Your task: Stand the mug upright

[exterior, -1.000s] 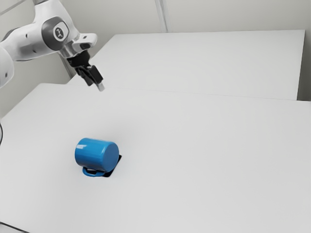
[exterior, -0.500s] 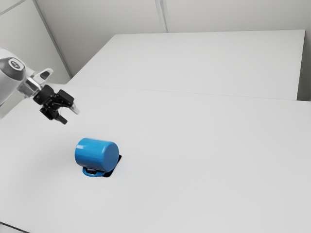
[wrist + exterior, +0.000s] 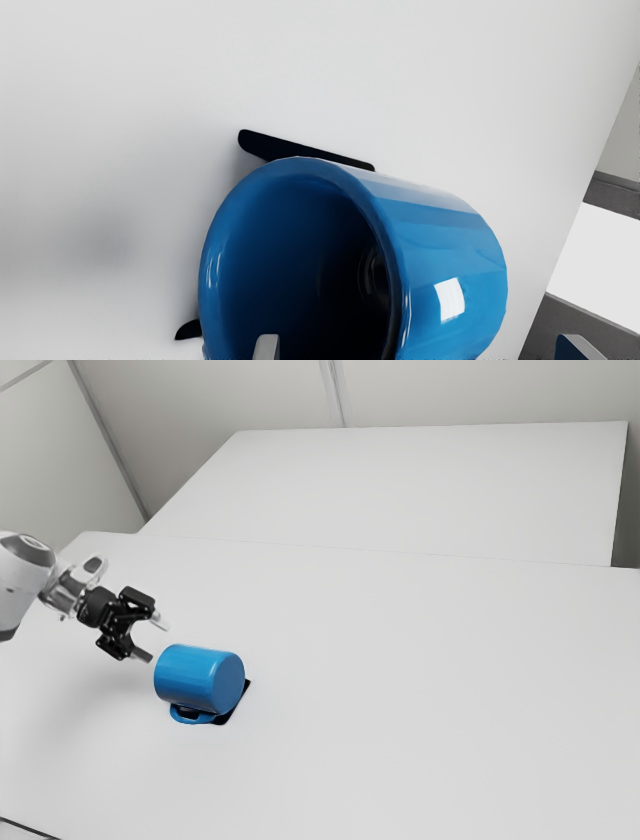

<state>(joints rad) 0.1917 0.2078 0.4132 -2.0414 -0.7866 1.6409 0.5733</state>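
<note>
In the exterior view my gripper [image 3: 157, 639] is open, just off the mouth end of the blue mug [image 3: 198, 679]. The mug lies on its side, its base facing the exterior view's right and its handle [image 3: 190, 716] low against the table. The wrist view looks into the hollow of the mug [image 3: 440, 240]; at the bottom edge the fingertips of my gripper [image 3: 417, 347] stand wide apart, one in front of the mouth, the other out past the mug's outer side. Whether either finger touches the mug cannot be told.
A flat black piece [image 3: 238, 705] lies under and beside the mug on the white table [image 3: 420, 700]. Behind stands another white surface [image 3: 420, 490], with pale walls beyond. A dark cable [image 3: 28, 827] runs at the exterior view's lower left.
The arm has swung toward the exterior view's left and come down, bringing my gripper lower and close to the mug's mouth, with the hand turned. The mug has not moved.
</note>
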